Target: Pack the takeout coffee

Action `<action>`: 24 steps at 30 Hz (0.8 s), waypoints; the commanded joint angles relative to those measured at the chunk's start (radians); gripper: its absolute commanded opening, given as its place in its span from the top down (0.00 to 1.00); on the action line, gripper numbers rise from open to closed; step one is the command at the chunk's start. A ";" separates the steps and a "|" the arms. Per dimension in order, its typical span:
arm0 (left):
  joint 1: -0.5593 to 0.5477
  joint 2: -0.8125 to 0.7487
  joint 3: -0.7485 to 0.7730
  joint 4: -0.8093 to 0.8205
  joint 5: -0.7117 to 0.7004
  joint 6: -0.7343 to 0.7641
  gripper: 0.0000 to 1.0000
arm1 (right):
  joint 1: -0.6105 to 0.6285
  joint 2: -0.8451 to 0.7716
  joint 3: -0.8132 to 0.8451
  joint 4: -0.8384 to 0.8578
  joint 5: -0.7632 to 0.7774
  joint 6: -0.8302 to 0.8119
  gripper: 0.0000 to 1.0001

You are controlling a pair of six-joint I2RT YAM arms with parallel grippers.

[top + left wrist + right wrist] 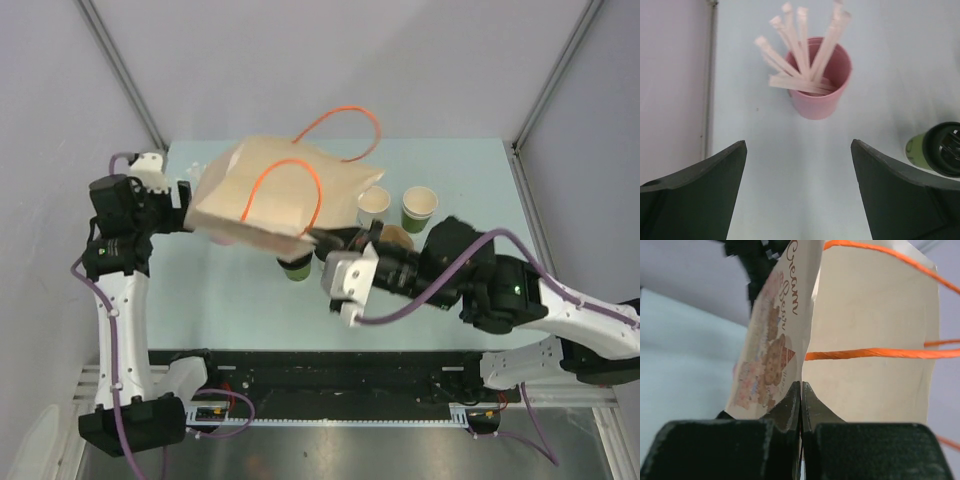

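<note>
A tan paper bag (285, 195) with orange cord handles (340, 125) hangs tilted above the table. My right gripper (801, 390) is shut on the bag's edge (870, 315), which has a printed side panel. One takeout coffee, a dark green cup with a black lid (940, 150), stands on the table and peeks out from under the bag (295, 268). My left gripper (797, 150) is open and holds nothing. It hovers over the table at the left, facing a pink cup, with the green lidded cup off to its right.
A pink cup of wrapped sticks (817, 80) stands ahead of the left gripper, near the table's left edge. A lidless white cup (373, 205) and a lidless green cup (419, 208) stand at the right, with a brown pulp tray (397, 238) just before them.
</note>
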 commanded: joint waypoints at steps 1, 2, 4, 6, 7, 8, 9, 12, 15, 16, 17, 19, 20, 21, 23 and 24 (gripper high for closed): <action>0.112 -0.045 0.063 -0.016 0.037 -0.042 0.09 | 0.148 -0.001 -0.080 -0.101 0.215 0.037 1.00; 0.126 -0.049 0.067 -0.022 0.040 -0.047 0.09 | 0.200 -0.002 -0.086 -0.099 0.237 0.042 1.00; 0.144 -0.057 0.079 -0.039 0.038 -0.044 0.09 | 0.247 0.002 -0.089 -0.107 0.281 0.060 1.00; 0.158 -0.063 0.087 -0.053 0.037 -0.044 0.09 | 0.296 0.016 -0.089 -0.125 0.309 0.069 1.00; 0.161 -0.068 0.096 -0.060 0.047 -0.044 0.09 | 0.305 0.024 -0.092 -0.147 0.312 0.083 1.00; 0.163 -0.071 0.101 -0.065 0.055 -0.042 0.09 | 0.310 0.030 -0.103 -0.154 0.311 0.094 1.00; 0.166 -0.078 0.109 -0.086 0.072 -0.033 0.09 | 0.311 0.041 -0.112 -0.159 0.298 0.103 1.00; 0.164 -0.089 0.151 -0.151 0.164 -0.002 0.09 | 0.295 0.054 -0.195 -0.112 0.250 0.128 1.00; 0.164 -0.101 0.197 -0.189 0.192 0.008 0.09 | 0.226 0.070 -0.285 -0.015 0.123 0.137 1.00; 0.164 -0.105 0.217 -0.194 0.195 0.010 0.09 | 0.206 0.076 -0.304 0.011 0.082 0.135 1.00; 0.164 -0.105 0.227 -0.201 0.198 0.012 0.09 | 0.183 0.087 -0.327 0.035 0.047 0.119 1.00; 0.164 -0.102 0.248 -0.209 0.193 0.018 0.09 | 0.121 0.129 -0.362 0.095 -0.051 0.099 1.00; 0.166 -0.102 0.253 -0.211 0.178 0.025 0.09 | 0.103 0.146 -0.362 0.106 -0.082 0.083 1.00; 0.164 -0.102 0.257 -0.214 0.169 0.030 0.09 | 0.087 0.160 -0.362 0.129 -0.138 0.074 1.00; 0.164 -0.102 0.260 -0.220 0.141 0.053 0.08 | 0.043 0.200 -0.362 0.149 -0.198 0.059 1.00; 0.164 -0.102 0.259 -0.220 0.133 0.061 0.08 | 0.026 0.212 -0.362 0.163 -0.247 0.053 1.00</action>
